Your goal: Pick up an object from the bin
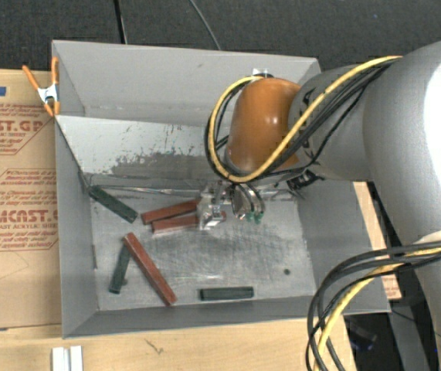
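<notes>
Grey metal bin [166, 83], floor scratched and scuffed, w/ a few loose bars spread over it, no heap. The arm comes in from the right. Its orange wrist cover [260, 122] sits over the back-centre of the bin, w/ yellow and black cables [218, 126] looped round it.

Gripper [224, 209] is low, approx. mid-floor, just under the orange cover. It's right at the right-hand ends of two reddish-brown bars. Can't tell if it's open or closed, as the metal parts blur together there, and can't tell if either bar is actually gripped.

The upper reddish-brown bar [170, 210] and lower reddish-brown bar [175, 222] lie side by side, touching or nearly so. They're roughly parallel, their right ends a bit further back than their left ends. Both look flat on the floor. These are the things nearest the gripper, so the likely task obj. is here, centre of bin, just left of the gripper.

Other items, all apart from the gripper:
- dark green bar, back left [113, 205], slanting, near the left wall, just left of the reddish-brown pair but not touching them
- long red-brown bar [150, 269], diagonal, running from mid-left toward the front wall
- short dark green bar [118, 272], just left of the long one, tilted, top end near the long bar's top end
- dark green bar at front [226, 293], lying crosswise close to the front wall, well apart from the rest
</notes>
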You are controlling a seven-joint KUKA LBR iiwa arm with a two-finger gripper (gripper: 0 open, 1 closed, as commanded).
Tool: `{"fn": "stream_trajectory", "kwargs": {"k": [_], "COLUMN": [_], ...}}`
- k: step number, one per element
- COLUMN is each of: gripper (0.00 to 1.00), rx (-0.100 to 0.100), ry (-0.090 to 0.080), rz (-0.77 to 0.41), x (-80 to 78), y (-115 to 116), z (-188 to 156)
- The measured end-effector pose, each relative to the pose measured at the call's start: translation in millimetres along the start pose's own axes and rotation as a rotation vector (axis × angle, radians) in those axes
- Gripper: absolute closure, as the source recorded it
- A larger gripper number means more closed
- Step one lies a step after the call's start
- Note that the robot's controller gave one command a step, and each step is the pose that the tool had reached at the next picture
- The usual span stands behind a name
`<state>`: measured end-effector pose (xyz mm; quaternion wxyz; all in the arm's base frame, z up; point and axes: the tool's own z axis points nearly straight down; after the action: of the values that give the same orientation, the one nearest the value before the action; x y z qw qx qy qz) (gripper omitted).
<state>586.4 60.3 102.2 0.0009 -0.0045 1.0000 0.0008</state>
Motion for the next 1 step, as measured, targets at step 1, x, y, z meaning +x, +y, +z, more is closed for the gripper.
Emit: {"fn": "stream_trajectory", "kwargs": {"k": [1], "gripper": [0.0], "rx": [0.0], "ry": [0.0], "rz": [0.0], "x": [0.0], "y": [0.0], "z": [0.0]}}
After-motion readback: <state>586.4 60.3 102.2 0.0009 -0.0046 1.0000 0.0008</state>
